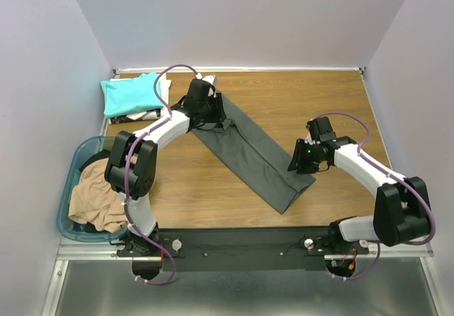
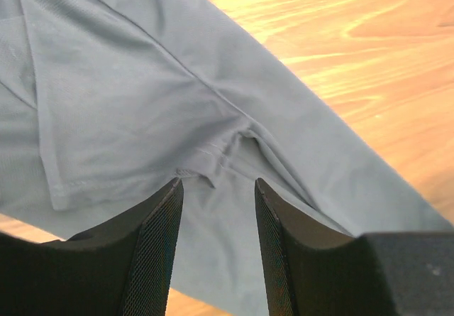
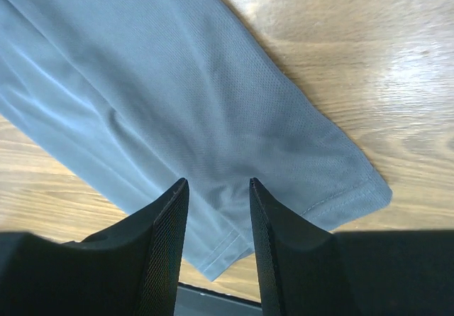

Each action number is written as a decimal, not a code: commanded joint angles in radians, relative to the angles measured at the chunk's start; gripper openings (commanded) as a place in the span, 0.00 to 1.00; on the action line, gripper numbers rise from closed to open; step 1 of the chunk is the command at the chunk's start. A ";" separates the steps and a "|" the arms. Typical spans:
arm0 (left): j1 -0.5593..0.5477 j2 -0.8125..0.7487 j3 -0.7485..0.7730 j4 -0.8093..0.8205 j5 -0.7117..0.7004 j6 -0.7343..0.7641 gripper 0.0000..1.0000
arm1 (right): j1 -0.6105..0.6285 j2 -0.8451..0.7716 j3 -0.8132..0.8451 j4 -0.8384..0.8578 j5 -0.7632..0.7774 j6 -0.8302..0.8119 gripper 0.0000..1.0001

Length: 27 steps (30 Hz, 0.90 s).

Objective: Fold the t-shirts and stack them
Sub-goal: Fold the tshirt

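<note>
L hand (image 2: 218, 182), R hand (image 3: 218, 182) over grey t-shirt (image 1: 248, 149)

My top camera sits high behind the rig, tilted down and forward over the whole brown wood-grain tabletop (image 1: 319, 103), far enough off to take in the long dark grey cloth t-shirt (image 1: 252, 153) lying diagonally. My left wrist camera looks down past the left gripper (image 2: 218, 182), with its black mesh-padded fingers, very close on the shirt's far end. My right wrist camera looks past the matching right gripper (image 3: 218, 182), equally close on the near hem corner. All three views share that shirt and the wood beside it.
</note>
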 commanded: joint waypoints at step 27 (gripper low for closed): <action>-0.014 0.252 0.035 0.022 0.041 -0.014 0.53 | 0.299 0.086 -0.164 0.083 -0.049 0.184 0.47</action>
